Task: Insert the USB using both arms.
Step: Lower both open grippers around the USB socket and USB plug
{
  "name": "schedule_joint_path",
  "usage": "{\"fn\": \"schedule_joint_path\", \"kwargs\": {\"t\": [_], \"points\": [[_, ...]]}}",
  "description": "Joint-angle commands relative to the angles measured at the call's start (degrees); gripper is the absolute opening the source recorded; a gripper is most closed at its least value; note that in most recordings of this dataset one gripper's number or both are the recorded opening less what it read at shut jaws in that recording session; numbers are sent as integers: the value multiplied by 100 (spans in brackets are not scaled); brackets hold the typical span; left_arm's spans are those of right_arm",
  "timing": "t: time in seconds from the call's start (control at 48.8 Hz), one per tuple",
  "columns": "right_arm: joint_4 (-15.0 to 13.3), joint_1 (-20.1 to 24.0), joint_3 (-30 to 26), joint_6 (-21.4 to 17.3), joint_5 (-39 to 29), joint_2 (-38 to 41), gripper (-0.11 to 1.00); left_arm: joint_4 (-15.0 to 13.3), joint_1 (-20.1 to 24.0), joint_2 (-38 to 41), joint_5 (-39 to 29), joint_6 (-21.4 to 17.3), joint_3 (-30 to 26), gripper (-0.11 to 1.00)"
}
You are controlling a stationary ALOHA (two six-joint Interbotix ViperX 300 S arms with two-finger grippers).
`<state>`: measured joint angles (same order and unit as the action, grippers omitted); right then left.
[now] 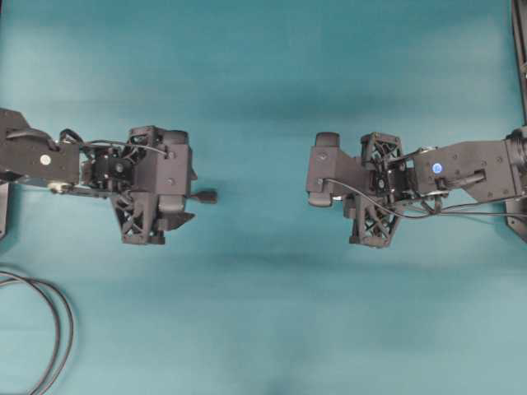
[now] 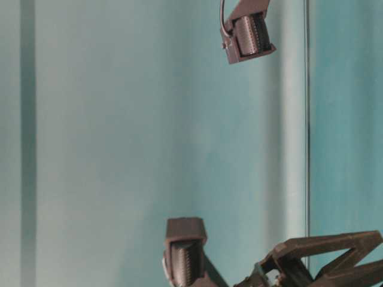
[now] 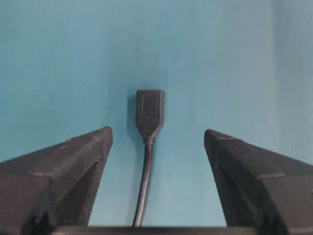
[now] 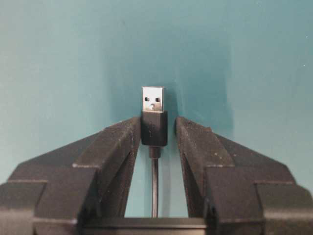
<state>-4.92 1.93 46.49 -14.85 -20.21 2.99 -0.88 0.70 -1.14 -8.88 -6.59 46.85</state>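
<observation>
The USB (image 4: pixel 154 113) sits right between the right gripper (image 4: pixel 154 128) fingertips in the right wrist view, silvery tip pointing away from the camera, dark body flanked by both fingers, with a strip of teal table showing between it and the right-hand one, so that claw is narrowed down but not clamped on the plug. Its thin cable runs back toward the wrist. Over on the other side, the left gripper (image 3: pixel 157 139) is spread wide, and the black socket end (image 3: pixel 149 111) of the other cable lies on the teal table (image 1: pixel 263 82) between its fingers, touching neither. From overhead the two arms face each other, well apart, with a looped black cable (image 1: pixel 51 329) at the bottom left corner.
</observation>
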Motion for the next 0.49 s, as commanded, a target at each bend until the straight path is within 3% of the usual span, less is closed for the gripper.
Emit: {"fn": "schedule_joint_path", "kwargs": {"t": [0.0,0.471], "points": [[26,176,9,-9,44,290,34,0,18,79,105,-97,-149,89],[26,176,9,-9,53,299,34,0,62,624,211,-97,-387,86]]}}
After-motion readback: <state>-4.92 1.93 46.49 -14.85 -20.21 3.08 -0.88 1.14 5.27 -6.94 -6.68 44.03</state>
